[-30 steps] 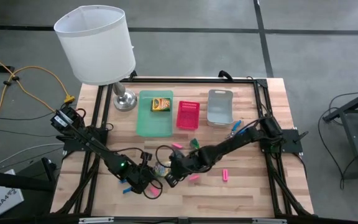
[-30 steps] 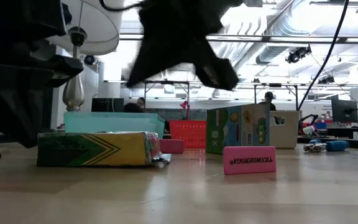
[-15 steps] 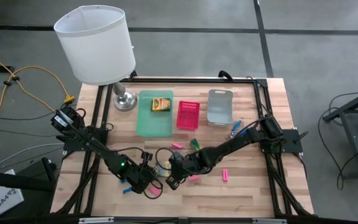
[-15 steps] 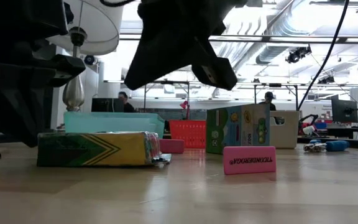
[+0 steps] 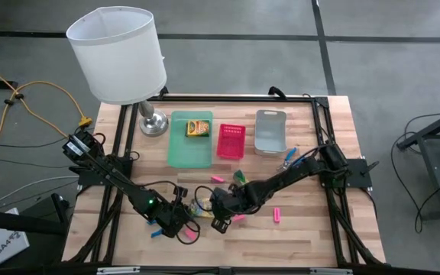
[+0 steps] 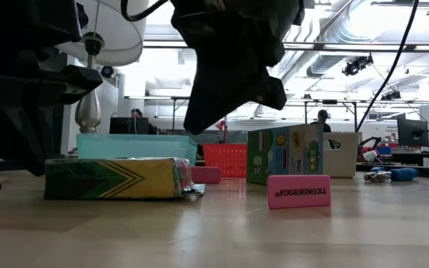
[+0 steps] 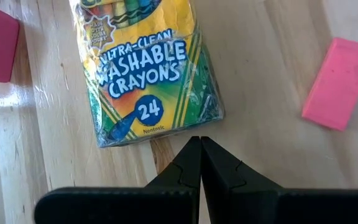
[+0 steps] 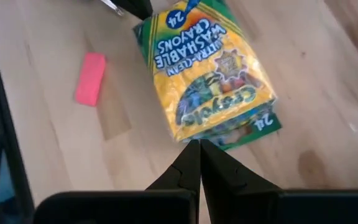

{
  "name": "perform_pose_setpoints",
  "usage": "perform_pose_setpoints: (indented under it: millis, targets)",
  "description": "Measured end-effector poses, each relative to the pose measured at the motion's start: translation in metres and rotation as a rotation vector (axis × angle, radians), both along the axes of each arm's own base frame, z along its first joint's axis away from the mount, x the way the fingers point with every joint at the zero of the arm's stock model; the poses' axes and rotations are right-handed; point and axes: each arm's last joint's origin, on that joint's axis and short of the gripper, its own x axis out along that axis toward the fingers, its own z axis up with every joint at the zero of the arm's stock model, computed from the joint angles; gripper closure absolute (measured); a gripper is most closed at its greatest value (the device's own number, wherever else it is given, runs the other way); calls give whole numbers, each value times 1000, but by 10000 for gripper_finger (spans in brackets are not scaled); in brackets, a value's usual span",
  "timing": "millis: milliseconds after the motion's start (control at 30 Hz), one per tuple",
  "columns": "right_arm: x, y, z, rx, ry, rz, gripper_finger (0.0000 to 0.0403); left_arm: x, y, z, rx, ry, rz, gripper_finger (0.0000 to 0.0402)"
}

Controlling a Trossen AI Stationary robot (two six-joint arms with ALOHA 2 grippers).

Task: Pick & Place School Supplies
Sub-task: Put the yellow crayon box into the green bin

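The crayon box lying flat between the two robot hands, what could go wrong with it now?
1. Both grippers, left gripper and right gripper, are shut and crowd the crayon box from opposite ends, so they might bump each other.
2. Shut fingers can only shove the box, perhaps into the pink eraser nearby.

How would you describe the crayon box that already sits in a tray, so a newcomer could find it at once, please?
Start at the white-shaded lamp at the table's far left corner. Just right of its base lies the green tray, and the crayon box rests at its far end. It is the only crayon box inside a tray; the others are on bare wood.
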Motion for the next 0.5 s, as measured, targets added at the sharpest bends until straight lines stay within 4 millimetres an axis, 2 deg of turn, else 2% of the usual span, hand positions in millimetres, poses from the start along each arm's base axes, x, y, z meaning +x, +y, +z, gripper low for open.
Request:
perform_pose_setpoints:
  millis: [267,500]
  targets:
    - [0,0,-1,-44,-5,50,400,1,-1,1,-2,-10,-7,401]
    - [0,1,-2,-137,-15,184,400,1,-1,1,-2,-14,-12,401]
